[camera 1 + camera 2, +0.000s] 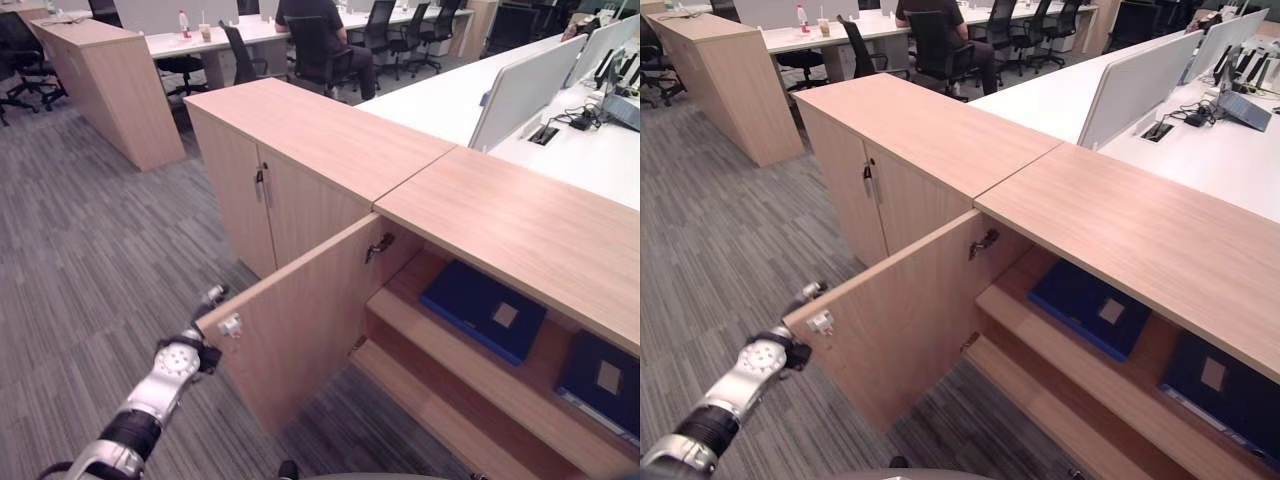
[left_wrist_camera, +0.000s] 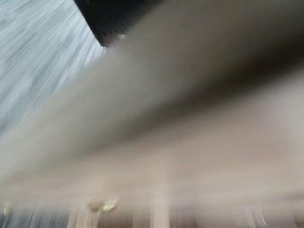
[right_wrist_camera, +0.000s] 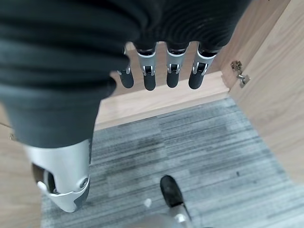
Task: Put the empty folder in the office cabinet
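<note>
The left hand [image 1: 203, 322] is at the outer edge of the light wood cabinet door [image 1: 300, 325], which stands swung wide; its finger state cannot be determined. Two flat dark blue folders [image 1: 484, 309] lie on the upper shelf [image 1: 440, 335] inside the office cabinet [image 1: 520, 225]. The right hand [image 3: 164, 71] hangs with fingers relaxed, holding nothing. Judged step: door handling after placement. Next move likely requires pushing the door closed.

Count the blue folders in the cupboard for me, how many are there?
2. One blue folder lies on the upper shelf just past the open door; another lies farther right on that shelf. More may be hidden.
</note>
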Controlling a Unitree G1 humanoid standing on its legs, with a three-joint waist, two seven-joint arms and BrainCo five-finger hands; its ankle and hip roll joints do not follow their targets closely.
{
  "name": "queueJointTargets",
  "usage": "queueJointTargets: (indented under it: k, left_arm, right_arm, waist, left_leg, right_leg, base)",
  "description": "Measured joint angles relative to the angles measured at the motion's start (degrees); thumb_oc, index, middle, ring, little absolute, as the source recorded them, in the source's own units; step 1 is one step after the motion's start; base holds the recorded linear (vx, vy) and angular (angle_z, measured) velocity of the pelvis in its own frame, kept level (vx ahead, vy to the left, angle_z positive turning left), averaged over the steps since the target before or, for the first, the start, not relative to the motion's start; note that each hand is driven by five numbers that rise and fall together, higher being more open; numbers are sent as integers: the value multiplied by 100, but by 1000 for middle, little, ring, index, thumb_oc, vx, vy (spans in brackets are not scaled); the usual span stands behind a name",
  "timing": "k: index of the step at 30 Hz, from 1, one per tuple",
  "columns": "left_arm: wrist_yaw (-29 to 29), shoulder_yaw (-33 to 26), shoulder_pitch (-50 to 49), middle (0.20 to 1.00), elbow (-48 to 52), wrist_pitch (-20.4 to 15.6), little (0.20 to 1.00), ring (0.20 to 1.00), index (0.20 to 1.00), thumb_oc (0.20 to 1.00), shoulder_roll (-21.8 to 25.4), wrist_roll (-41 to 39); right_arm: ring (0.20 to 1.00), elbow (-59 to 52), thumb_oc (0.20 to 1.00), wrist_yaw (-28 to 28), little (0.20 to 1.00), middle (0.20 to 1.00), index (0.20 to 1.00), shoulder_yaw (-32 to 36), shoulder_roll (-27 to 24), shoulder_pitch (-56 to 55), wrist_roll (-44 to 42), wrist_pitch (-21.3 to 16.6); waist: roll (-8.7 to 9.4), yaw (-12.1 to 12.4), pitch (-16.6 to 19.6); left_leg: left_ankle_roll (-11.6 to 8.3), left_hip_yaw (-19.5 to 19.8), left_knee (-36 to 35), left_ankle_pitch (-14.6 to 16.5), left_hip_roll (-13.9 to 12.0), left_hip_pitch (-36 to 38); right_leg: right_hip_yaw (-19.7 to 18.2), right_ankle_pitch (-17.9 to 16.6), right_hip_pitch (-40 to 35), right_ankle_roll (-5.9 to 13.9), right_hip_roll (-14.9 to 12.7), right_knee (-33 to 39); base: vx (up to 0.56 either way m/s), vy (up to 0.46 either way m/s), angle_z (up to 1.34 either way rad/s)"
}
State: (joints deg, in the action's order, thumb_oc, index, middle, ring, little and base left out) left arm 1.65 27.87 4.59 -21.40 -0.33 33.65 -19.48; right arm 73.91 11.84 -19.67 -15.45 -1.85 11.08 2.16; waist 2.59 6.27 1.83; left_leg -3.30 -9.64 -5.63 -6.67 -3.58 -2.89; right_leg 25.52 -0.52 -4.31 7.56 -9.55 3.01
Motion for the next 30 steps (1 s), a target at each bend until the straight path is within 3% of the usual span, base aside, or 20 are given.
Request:
queueJointTargets:
  k: [3,11,30]
  left_arm:
    - [670,798,-320,1000,702,10,1000,1000,1000,1000,-103,-683]
    - [1395,1103,-202,1000,1748,-126,1000,1000,1000,1000,-461,-1188]
    - [1390,904,-550,1000,1489,-67,1000,1000,1000,1000,-594,-1270]
  right_arm:
    - [1000,1,1000,-9,1000,1000,1000,-17,90,-3,136,-44]
    - [1000,-8,1000,-47,1000,1000,1000,-15,146,36,143,-157]
    - [1000,193,1000,-66,1000,1000,1000,303,165,-99,124,-142]
  waist:
    - [58,-100,-97]
    - [71,-509,-143]
    - [-113,-616,-57]
  left_leg:
    - [27,-80,-2,18,43,9]
    - [54,-114,49,-16,25,45]
    - [46,-133,48,-7,-87,217]
  right_leg:
    - [-101,-59,51,91,-79,-9]
    - [-148,-134,-19,69,9,153]
    - [-179,-62,-189,10,127,233]
  base:
    - [3,-2,-16]
    - [2,-3,-6]
    - [9,-21,-1]
